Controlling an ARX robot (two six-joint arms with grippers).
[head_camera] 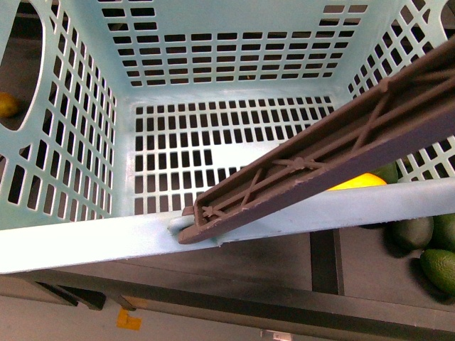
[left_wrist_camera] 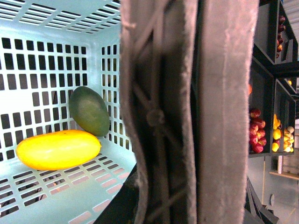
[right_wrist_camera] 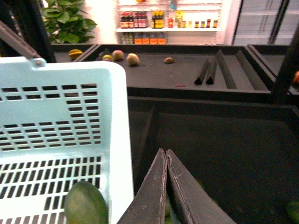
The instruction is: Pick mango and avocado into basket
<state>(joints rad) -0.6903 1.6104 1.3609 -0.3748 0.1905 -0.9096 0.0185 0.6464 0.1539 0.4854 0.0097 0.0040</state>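
Brown ribbed handle (head_camera: 320, 167) lies across the teal slotted plastic basket (head_camera: 92, 234) near rim. Smooth yellow oval mango (left_wrist_camera: 58, 149) and dull dark-green avocado (left_wrist_camera: 88, 110) rest touching on the basket floor, by a corner; left gripper fingers unseen, cannot tell. Right gripper (right_wrist_camera: 166, 186) fingers pressed together, holding nothing. More avocados (head_camera: 426, 245) lie outside. Beyond, dark produce bins (right_wrist_camera: 187, 70), then bottle shelves (right_wrist_camera: 168, 21).

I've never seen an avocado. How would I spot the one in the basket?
Find the light teal basket with slotted walls. On its floor two fruits lie touching, near a corner. The avocado is the dark green, dull, egg-shaped one, nearer the wall; the mango beside it is bright yellow and longer.
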